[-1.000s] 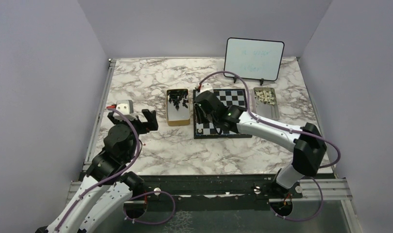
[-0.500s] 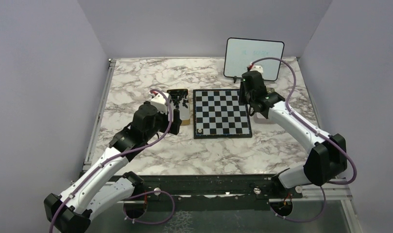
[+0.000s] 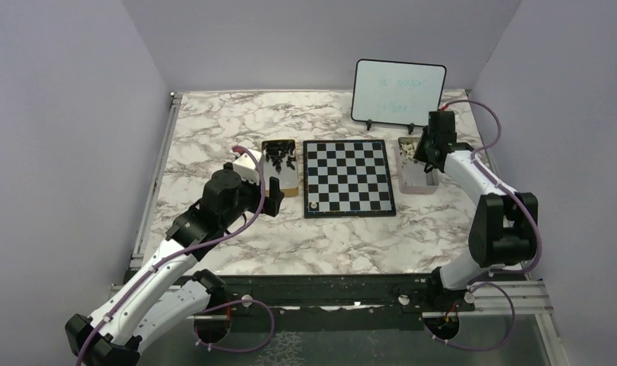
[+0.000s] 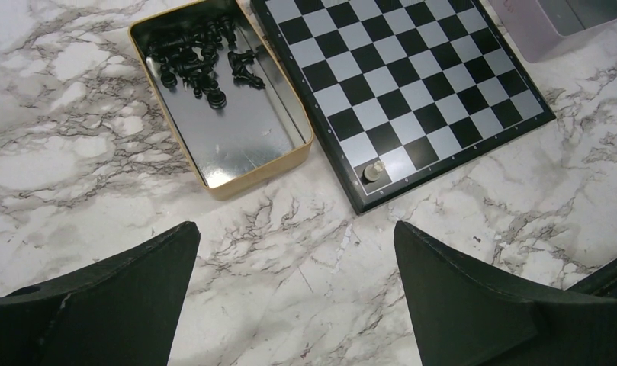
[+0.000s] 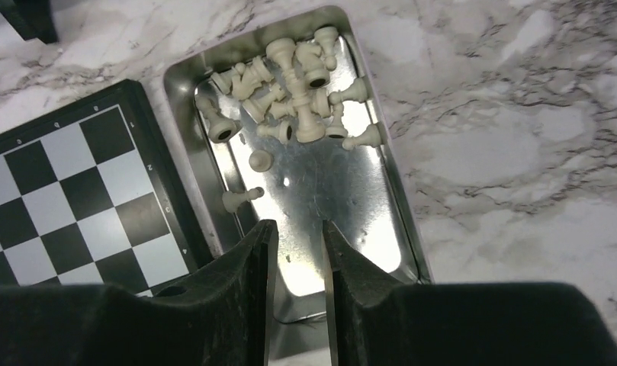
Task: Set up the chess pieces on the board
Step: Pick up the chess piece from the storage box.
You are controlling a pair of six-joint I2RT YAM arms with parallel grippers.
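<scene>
The chessboard [image 3: 348, 177] lies at the table's middle. One cream-white piece [image 3: 313, 204] stands on its near-left corner square, and it also shows in the left wrist view [image 4: 374, 170]. The other white pieces [image 5: 290, 84] lie heaped at the far end of a silver tray [image 5: 400, 206]. My right gripper [image 5: 298, 225] hovers over the tray's bare near half, its jaws a narrow gap apart and empty. My left gripper [image 4: 295, 226] is wide open and empty over bare marble, near the front of the gold tin [image 4: 252, 179] holding the black pieces [image 4: 198, 61].
An upright whiteboard [image 3: 399, 92] stands behind the board at the back right. The gold tin [image 3: 280, 183] lies just left of the board and the silver tray [image 3: 416, 177] just right of it. Purple walls close in the table.
My right arm left the board's near-left corner, where a white piece now stands, and swung right over the silver tray. My left arm moved right and lower beside the gold tin.
</scene>
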